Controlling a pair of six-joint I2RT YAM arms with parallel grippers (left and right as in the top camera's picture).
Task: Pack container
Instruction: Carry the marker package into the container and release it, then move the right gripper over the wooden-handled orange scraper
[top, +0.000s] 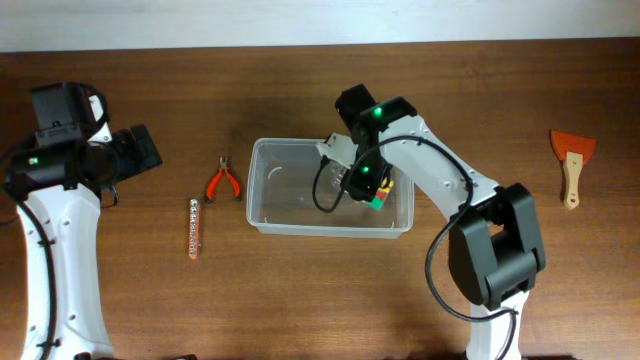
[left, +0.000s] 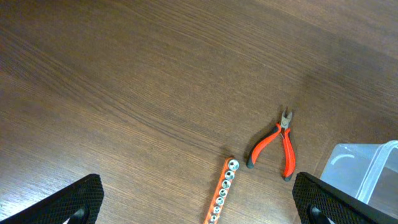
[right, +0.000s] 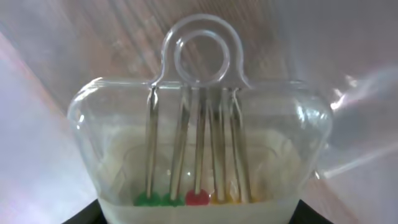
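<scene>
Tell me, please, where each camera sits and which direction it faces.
Overhead: above the table, facing straight down; left gripper and right gripper show, the container under the right one.
Left wrist: on the left arm, facing down at pliers and a socket strip; its open fingers fill the bottom corners.
Right wrist: on the right arm, facing a clear tool pack it grips; dark fingers barely show below.
Shared: overhead and left wrist both show pliers, strip, container corner.

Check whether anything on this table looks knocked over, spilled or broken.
Nothing stands out. The right claw holds a clear tool pack over the right end of the container; the pliers, socket strip and scraper lie flat on the table outside it, nothing spilled or broken.
</scene>
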